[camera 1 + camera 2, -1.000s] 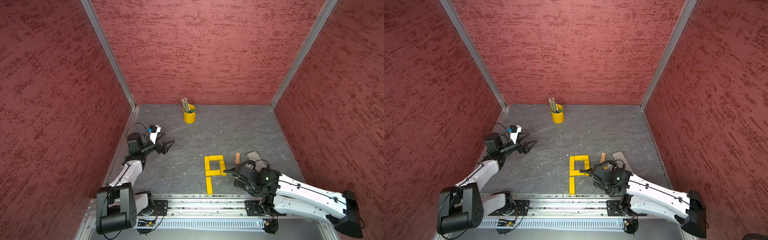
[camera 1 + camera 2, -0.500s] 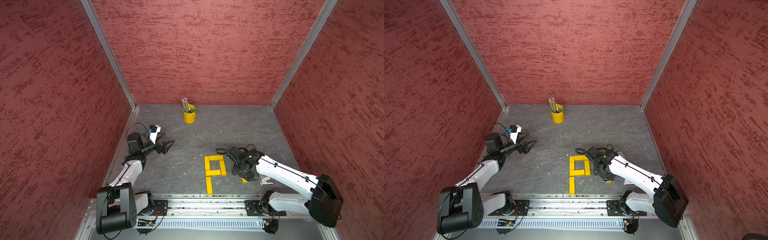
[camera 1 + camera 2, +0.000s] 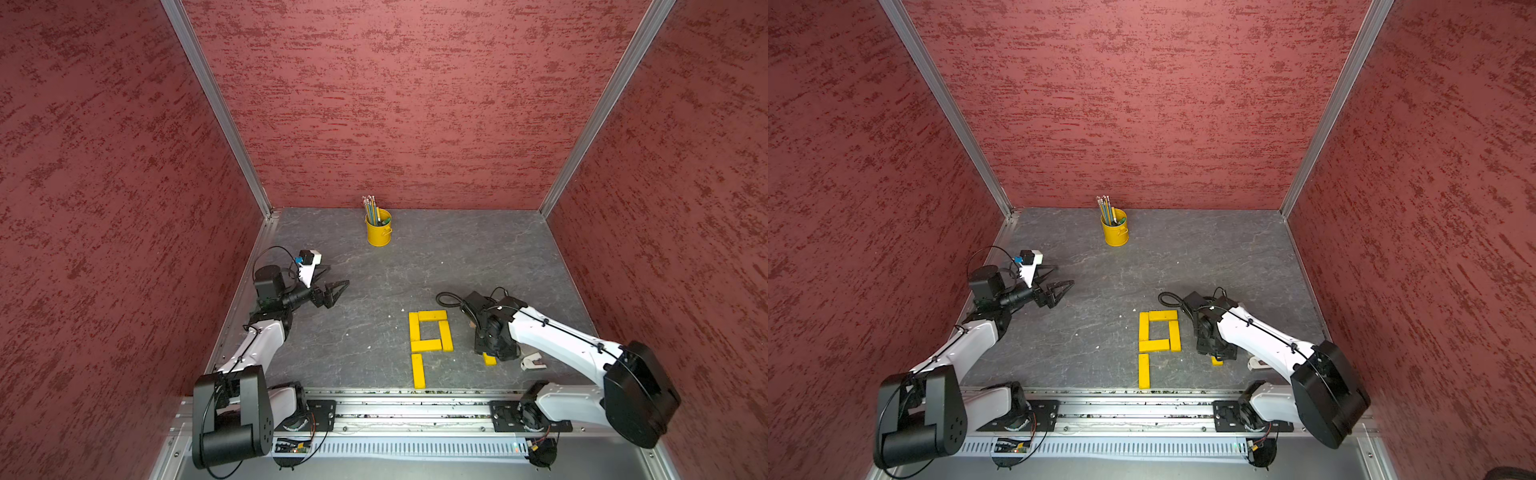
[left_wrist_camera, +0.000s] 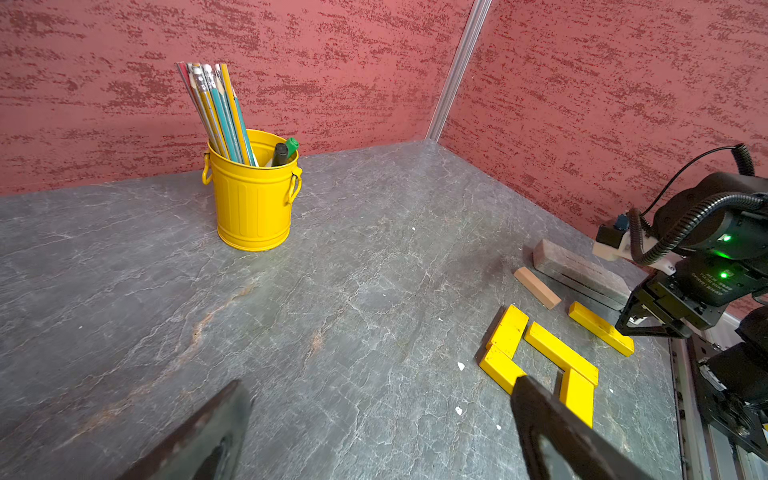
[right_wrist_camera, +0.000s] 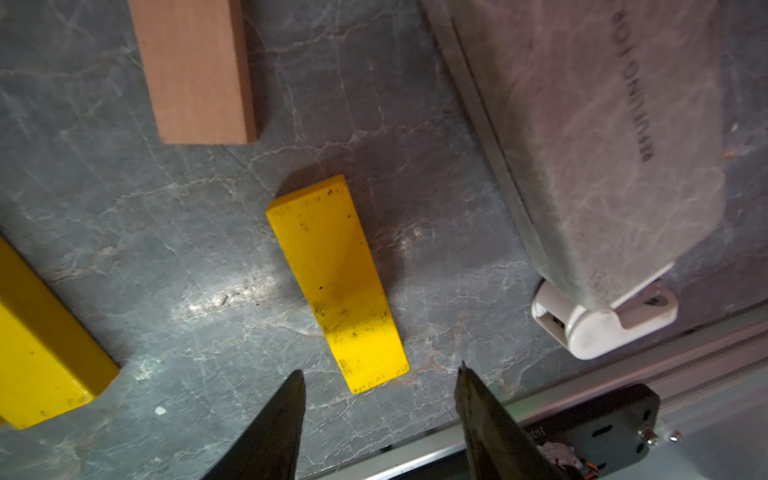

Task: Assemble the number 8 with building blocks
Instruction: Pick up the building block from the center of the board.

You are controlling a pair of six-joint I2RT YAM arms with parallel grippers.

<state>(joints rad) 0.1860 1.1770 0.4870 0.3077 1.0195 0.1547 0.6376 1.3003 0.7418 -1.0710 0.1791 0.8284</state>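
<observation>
Hovering over the loose yellow plank point(image 5: 336, 282), the right fingers point(image 5: 274, 436) were noted open and empty. One tip stood to each side of the plank's near end, and no contact could be made out. The plank lay flat on the table point(image 3: 374, 332), well apart from the lower right of the unfinished figure point(image 3: 432, 316), between it and the grey slab point(image 5: 582, 124). Its long axis ran away from the fingers at a slight slant, so the gap was set across its short width. A small wrist turn before descent was judged advisable. The tan plank point(image 5: 195, 70) lay beyond it, apart.

The right arm was much the nearer. The left fingers point(image 4: 216, 415) were held open and empty, well apart from all planks.

The figure was recorded as a closed upper loop of four yellow planks. A fifth plank point(image 3: 417, 370) lay below the loop's left side. The lower loop's right side and bottom bar were still missing.

Against the frame one second earlier, the right arm had been lifted from its low stretch along the front rail and brought over the loose plank. It now hid the slab in both top views. The figure and the left arm were unchanged.
</observation>
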